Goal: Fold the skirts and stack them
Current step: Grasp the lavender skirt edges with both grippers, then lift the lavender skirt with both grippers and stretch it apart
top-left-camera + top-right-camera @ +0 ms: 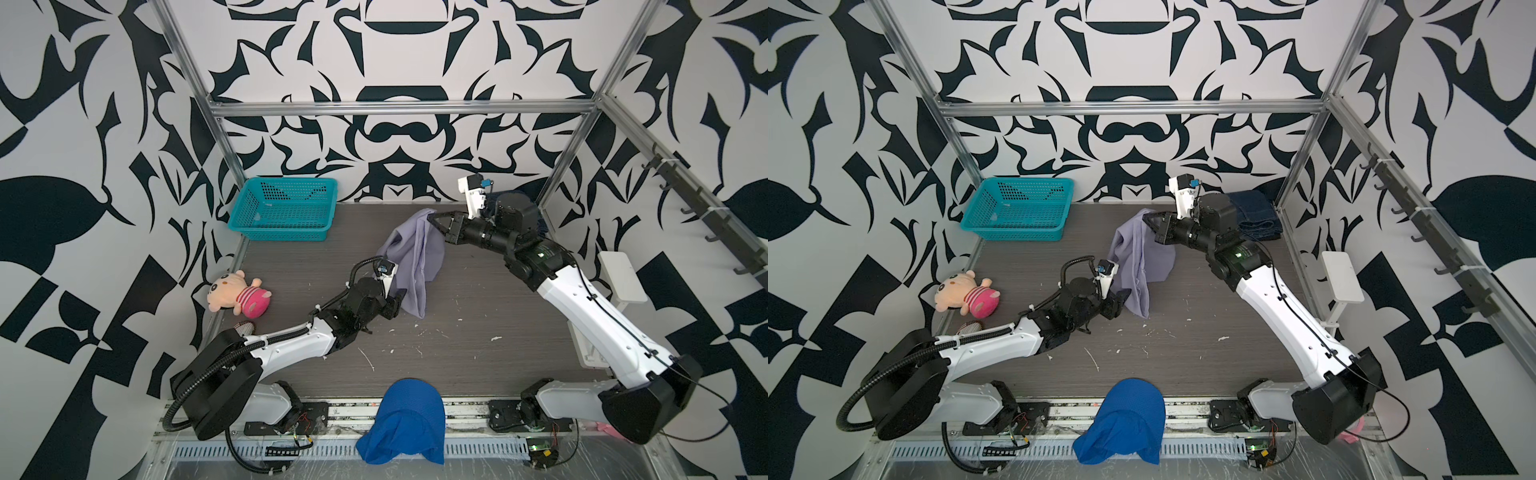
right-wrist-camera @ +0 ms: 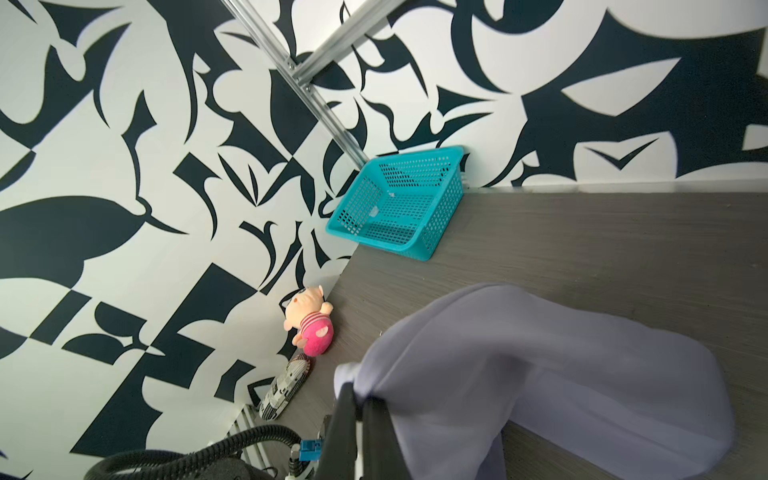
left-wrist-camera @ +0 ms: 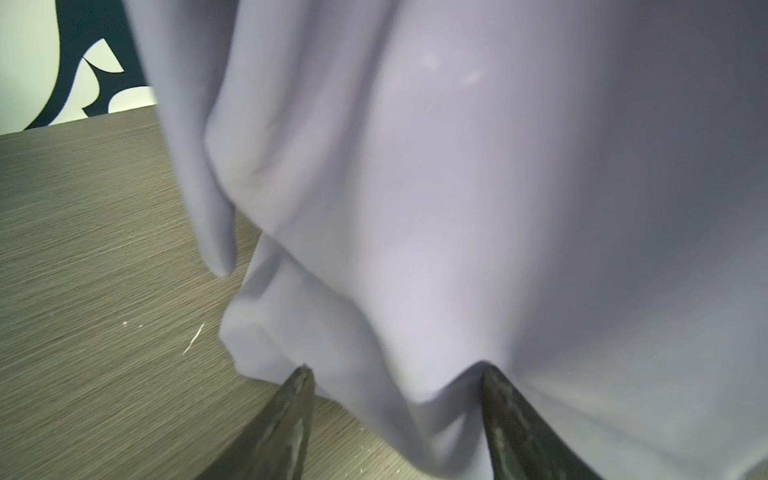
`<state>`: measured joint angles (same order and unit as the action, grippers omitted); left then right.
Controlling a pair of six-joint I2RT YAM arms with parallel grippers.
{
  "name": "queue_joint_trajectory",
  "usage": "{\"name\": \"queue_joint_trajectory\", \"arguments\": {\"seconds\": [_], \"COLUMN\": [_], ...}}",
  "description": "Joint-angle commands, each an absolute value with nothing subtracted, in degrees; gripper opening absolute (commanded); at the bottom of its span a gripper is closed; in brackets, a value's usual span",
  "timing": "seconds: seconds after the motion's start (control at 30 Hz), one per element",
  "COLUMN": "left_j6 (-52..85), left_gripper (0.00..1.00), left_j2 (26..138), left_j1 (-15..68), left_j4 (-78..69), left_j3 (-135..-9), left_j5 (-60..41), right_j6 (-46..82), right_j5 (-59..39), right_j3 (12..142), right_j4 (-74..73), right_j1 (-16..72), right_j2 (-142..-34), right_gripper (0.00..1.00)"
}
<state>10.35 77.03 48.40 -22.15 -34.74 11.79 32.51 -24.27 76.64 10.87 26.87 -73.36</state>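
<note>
A pale lavender-grey skirt (image 1: 411,257) is seen lifted above the table, to the right of the teal basket (image 1: 282,235) in both top views, with its upper corner pinched tight in the right gripper (image 1: 433,219). The left gripper (image 3: 395,370) is held at the hanging folds lower down, its jaws spread apart and nothing clamped. A dark blue denim skirt (image 1: 1256,216) is seen lying farther right of the basket, by the back wall.

Lavender-grey skirt (image 2: 540,374) in right hand (image 2: 358,397)
</note>
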Motion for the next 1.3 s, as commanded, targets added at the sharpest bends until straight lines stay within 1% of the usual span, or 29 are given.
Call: {"name": "queue_joint_trajectory", "arguments": {"seconds": [0.0,0.1,0.13,0.2,0.27,0.3,0.33,0.53,0.63,0.67,0.73,0.77,0.83,0.87,0.93,1.0,1.17,1.27], "left_j6": [8.52,8.24,7.57,3.65,-1.11,-3.1,-4.57,-6.51,-6.75,-7.03,-7.05,-6.97,-6.81,-6.64,-6.94,-6.71,-5.81,-6.21], "left_gripper": [0.68,0.69,0.7,0.79,0.84,0.88,0.91,0.92,0.9,0.87,0.64,0.57,0.28,0.2,0.08,0.0,0.0,0.0], "left_j2": [74.42,73.48,71.27,69.54,68.33,68.22,68.42,73.51,76.84,77.63,79.28,79.66,79.14,78.48,75.43,70.96,60.6,56.48], "left_j1": [48.6,49.13,49.85,52.67,56.58,58.47,59.89,62.48,64.26,64.53,65.26,65.55,66.25,66.51,66.54,66.54,66.62,66.94], "left_j4": [-27.39,-26.62,-26.64,-25.47,-22.79,-21.98,-21.12,-16.15,-13.44,-12.52,-8.23,-5.68,-1.19,-0.61,0.79,2.33,5.11,10.34], "left_j3": [-33.19,-34.98,-35.32,-36.66,-38.77,-39.78,-40.98,-47.7,-51.42,-52.29,-54.99,-56.29,-58.14,-58.09,-57.5,-57.13,-57.49,-61.39], "left_j5": [8.05,3.01,2.26,1.8,3.97,6.06,7.25,10.73,14.18,15.61,21.42,24.2,29.45,31.11,31.42,30.6,24.32,18.22], "right_j6": [31.81,32.23,32.34,32.27,31.68,31.32,30.97,28.48,27.83,27.7,26.69,26.04,24.16,23.35,21.73,20.07,13.44,8.49], "right_j5": [-20.1,-19.51,-19.43,-18.45,-17.32,-16.6,-15.75,-9.72,-7.88,-7.62,-6.05,-5.01,-2.91,-2.45,-1.18,0.69,5.15,5.2], "right_j3": [77.5,77.1,77.17,77.58,78.57,79.18,79.65,80.48,80.6,80.72,81.07,81.43,83.12,83.78,85.2,86.57,90.69,93.85], "right_j4": [10.0,9.97,9.85,9.5,9.99,10.26,10.37,11.16,12.27,12.68,13.87,14.7,17.4,18.3,19.82,21.34,25.26,27.32], "right_j1": [27.21,27.16,27.24,27.33,27.49,27.72,28.21,33.22,34.49,34.67,34.72,34.72,34.72,34.79,34.72,34.74,34.73,34.72], "right_j2": [-70.22,-69.49,-69.21,-68.25,-67.36,-66.87,-66.31,-62.24,-59.88,-59.05,-57.06,-56.35,-55.51,-55.25,-54.58,-53.94,-52.59,-52.88], "right_gripper": [0.0,0.0,0.0,0.0,0.0,0.0,0.0,0.0,0.0,0.0,0.0,0.0,0.0,0.0,0.0,0.0,0.0,0.0]}}
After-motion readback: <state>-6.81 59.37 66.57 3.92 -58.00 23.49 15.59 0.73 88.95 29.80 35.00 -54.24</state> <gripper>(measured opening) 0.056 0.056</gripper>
